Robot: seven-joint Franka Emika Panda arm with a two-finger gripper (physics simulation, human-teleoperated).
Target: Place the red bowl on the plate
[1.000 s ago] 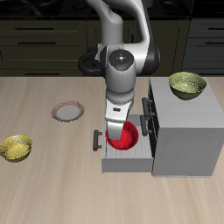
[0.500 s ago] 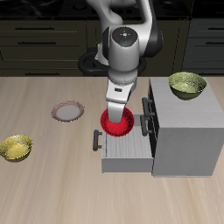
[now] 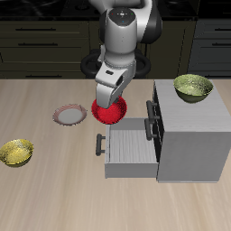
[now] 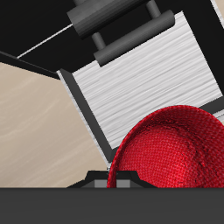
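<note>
The red bowl (image 3: 110, 112) sits at the centre of the exterior frame, held up off the desk (image 3: 54, 171) with its mouth facing upward and slightly tilted; being round, it has no long axis to speak of. It hangs directly under the hand (image 3: 109, 97), whose fingers come down onto the bowl's rim and pinch it. In the wrist view the red bowl (image 4: 171, 149) fills the area right next to the hand's body, with its hollow inside turned toward the camera.

The plate (image 3: 69, 115) lies flat on the desk just to the picture-left of the bowl, near it but apart, and carries nothing. Below the bowl in the exterior frame, the pulled-out drawer (image 3: 128, 149) of the grey cabinet (image 3: 189, 135) stands open with its grey floor bare. A yellow-green bowl (image 3: 193, 87) stands on the cabinet's top at the right of the frame, and another yellow-green bowl (image 3: 17, 152) rests on the desk at the far left.
</note>
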